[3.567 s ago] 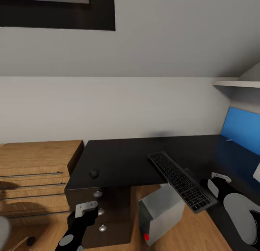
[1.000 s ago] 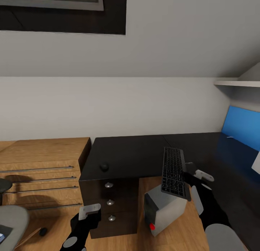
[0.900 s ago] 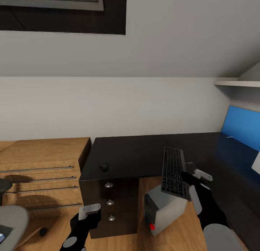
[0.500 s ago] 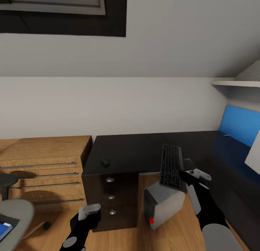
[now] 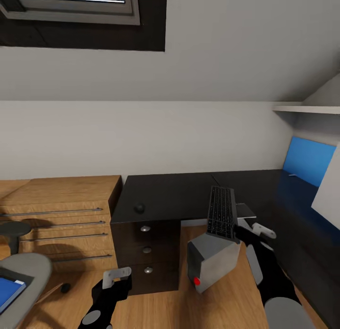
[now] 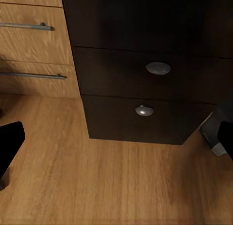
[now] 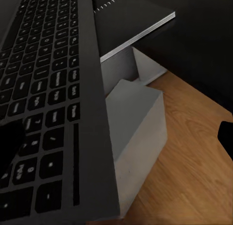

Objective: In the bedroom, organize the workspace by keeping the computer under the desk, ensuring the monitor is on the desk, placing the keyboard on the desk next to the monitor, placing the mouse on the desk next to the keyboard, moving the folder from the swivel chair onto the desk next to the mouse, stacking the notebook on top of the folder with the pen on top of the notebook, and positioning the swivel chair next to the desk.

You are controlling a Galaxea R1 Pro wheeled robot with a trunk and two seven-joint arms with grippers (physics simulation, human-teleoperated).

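The right end effector [image 5: 243, 230] is open at the keyboard's near right edge; in the right wrist view a dark fingertip [image 7: 12, 142] is pressing on the keys. The keyboard is resting with its far part on the desk and its near end over the computer [image 5: 213, 264], which is standing on the floor beneath the inner corner of the desk [image 5: 179, 196]. Its long axis is running from 6 to 12 o'clock in the head view, far end pointing at the wall. The free tabletop is lying from 12 toward 10 o'clock of that end effector, so the right arm is the nearer one. The mouse [image 5: 139, 208] is sitting on the tabletop at about 9 o'clock from the keyboard. The left end effector [image 5: 116, 278] is hanging open and empty, low before the drawers [image 6: 150, 89].
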